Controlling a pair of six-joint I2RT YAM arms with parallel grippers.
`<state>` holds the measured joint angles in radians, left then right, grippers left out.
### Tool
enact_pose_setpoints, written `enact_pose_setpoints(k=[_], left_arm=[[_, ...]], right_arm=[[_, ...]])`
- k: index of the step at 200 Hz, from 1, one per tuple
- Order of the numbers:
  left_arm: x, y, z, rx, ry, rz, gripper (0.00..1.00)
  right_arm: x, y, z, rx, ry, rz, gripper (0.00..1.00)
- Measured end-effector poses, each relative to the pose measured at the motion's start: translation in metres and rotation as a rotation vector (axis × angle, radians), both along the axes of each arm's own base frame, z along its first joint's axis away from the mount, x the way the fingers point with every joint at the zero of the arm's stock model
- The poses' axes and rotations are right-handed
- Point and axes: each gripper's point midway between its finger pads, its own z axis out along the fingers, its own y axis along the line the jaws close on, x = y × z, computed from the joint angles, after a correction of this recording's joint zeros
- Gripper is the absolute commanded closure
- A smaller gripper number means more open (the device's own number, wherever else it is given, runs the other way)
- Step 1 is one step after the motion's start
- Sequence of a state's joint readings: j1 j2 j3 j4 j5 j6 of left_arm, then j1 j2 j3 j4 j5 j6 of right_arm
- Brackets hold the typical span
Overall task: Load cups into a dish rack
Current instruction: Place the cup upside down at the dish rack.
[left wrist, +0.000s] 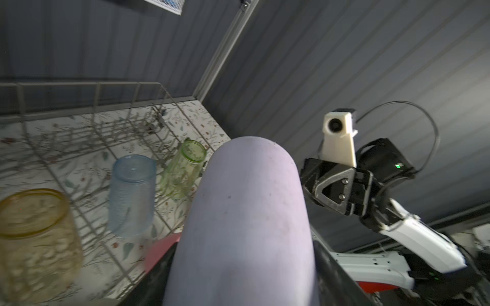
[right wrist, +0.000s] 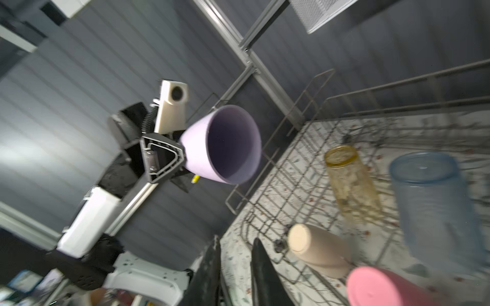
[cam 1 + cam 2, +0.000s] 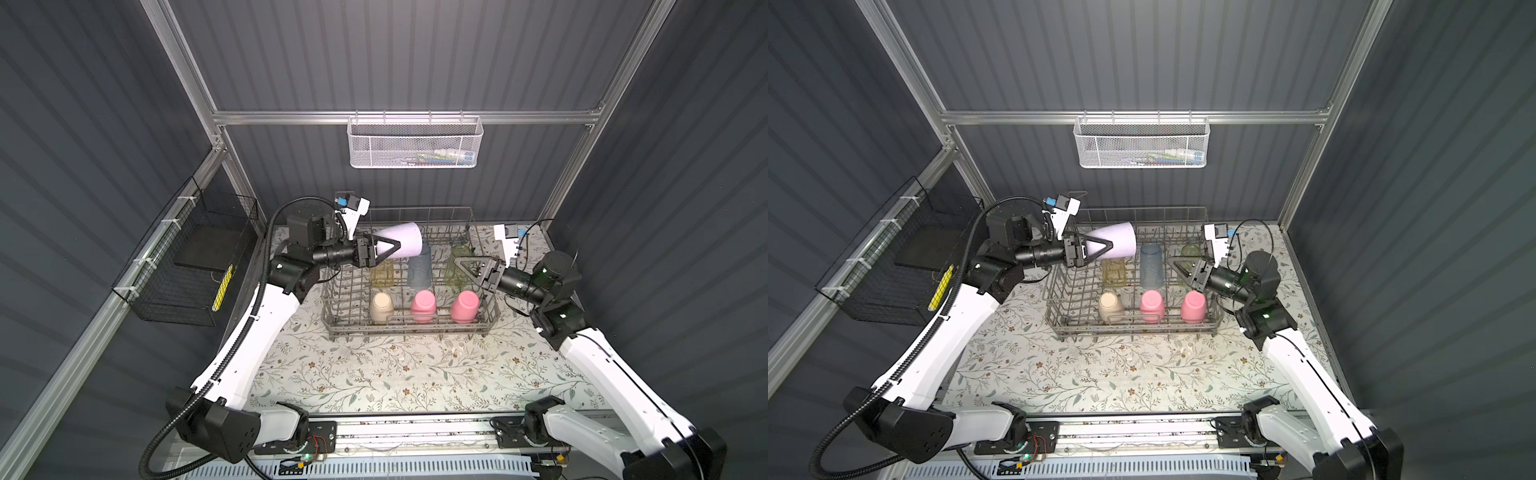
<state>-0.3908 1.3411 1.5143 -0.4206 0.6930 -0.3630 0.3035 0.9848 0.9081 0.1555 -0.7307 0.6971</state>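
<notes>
Left hand (image 3: 397,245) clamps the lilac cup (image 3: 409,237) near its narrow base. The cup lies sideways above the rear left of the dish rack (image 3: 411,330). Right hand (image 3: 457,262) is barely parted and empty, over the rack's right side. I judge the cup light, stiff and smooth; its taper could slip.

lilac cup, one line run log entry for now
left fingers: gripping lilac cup sideways over dish rack | right fingers: apart, empty, by pale green cup | loaded: six cups
</notes>
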Motion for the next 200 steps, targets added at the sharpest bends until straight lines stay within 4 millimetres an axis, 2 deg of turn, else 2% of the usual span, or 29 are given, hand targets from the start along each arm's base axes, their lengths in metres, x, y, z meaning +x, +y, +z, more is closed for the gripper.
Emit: enact_pose_setpoints(k=[16,35,66,89,103,123,163,180,200], left_arm=[[0.013,0.008,0.004,0.074,-0.013,0.074,0.37],[0.034,0.021,-0.01,0.195,0.012,0.176,0.37],[0.062,0.045,-0.067,0.441,0.126,0.302,0.37],[0.068,0.063,-0.108,0.604,0.22,0.354,0.37],[0.069,0.073,-0.125,0.68,0.257,0.377,0.37],[0.068,0.084,-0.135,0.751,0.282,0.4,0.37],[0.07,0.095,-0.136,0.818,0.281,0.435,0.37],[0.073,0.094,-0.144,0.859,0.286,0.439,0.37],[0.075,0.088,-0.162,0.917,0.304,0.423,0.37]], right_arm=[[0.002,-0.012,-0.007,-0.087,-0.01,-0.083,0.76],[0.005,-0.023,-0.025,-0.18,0.012,-0.155,0.76],[0.009,-0.037,-0.056,-0.298,0.073,-0.229,0.76],[0.011,-0.045,-0.069,-0.35,0.094,-0.264,0.76],[0.012,-0.049,-0.075,-0.371,0.107,-0.281,0.76],[0.014,-0.053,-0.082,-0.394,0.115,-0.297,0.76],[0.016,-0.058,-0.087,-0.416,0.115,-0.316,0.76],[0.017,-0.06,-0.088,-0.42,0.116,-0.321,0.76],[0.017,-0.061,-0.091,-0.425,0.124,-0.324,0.76]])
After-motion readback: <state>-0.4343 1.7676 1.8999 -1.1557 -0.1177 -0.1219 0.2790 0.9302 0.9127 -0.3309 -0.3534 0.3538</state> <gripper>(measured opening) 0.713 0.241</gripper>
